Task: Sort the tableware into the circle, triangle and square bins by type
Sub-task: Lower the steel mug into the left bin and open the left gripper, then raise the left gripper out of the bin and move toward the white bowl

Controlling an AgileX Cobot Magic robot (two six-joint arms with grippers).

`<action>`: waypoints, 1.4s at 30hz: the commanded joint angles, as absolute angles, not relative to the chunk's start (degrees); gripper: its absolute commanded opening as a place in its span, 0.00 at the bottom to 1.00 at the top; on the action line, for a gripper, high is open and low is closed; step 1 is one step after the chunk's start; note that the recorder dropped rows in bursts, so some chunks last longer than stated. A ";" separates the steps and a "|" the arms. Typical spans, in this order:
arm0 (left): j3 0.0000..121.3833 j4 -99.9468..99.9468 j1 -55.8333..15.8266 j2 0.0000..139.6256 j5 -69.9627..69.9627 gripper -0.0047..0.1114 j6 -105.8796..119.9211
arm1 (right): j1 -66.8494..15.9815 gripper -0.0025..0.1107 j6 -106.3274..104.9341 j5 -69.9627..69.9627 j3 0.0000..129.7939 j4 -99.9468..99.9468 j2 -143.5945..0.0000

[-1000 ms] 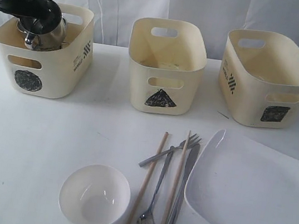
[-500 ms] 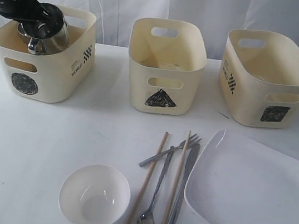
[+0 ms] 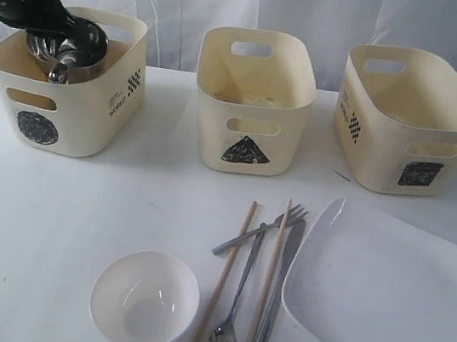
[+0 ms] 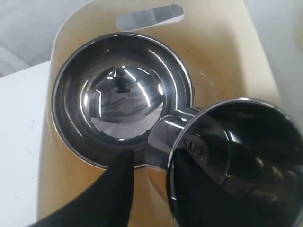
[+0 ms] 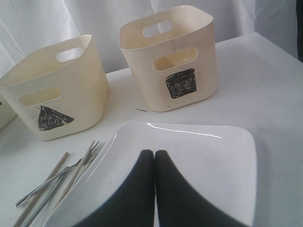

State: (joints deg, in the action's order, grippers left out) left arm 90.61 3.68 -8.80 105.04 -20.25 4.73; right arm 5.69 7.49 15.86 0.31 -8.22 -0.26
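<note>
— Where's the mug (image 3: 68,51)?
— Upper left, tipped over the circle bin (image 3: 66,104), above the steel bowl (image 4: 120,94). Left claw (image 3: 51,22): opening its grip.
— The right claw (image 5: 155,152)?
— Pressed together, empty, over the plate (image 5: 213,161)

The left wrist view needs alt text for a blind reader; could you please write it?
A tilted steel mug overlaps a steel bowl inside a cream bin; one dark gripper finger shows beside the mug.

Steel mug (image 4: 227,151) tilted, circle bin (image 3: 83,106) (w/ bowl (image 4: 120,94))
</note>
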 commanded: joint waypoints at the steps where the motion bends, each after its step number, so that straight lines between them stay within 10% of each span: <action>1: 91.27 1.79 -8.70 104.27 -20.24 0.42 4.74 | 5.53 0.02 7.68 15.38 0.00 -8.08 0.00; 42: 82.44 -14.93 -8.70 80.61 -49.71 0.37 13.06 | 5.53 0.02 9.30 15.38 0.00 -8.08 0.00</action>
State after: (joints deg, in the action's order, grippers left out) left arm 86.14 -13.78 -8.80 82.48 -46.84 11.80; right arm 5.69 9.08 15.86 0.31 -8.22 -0.26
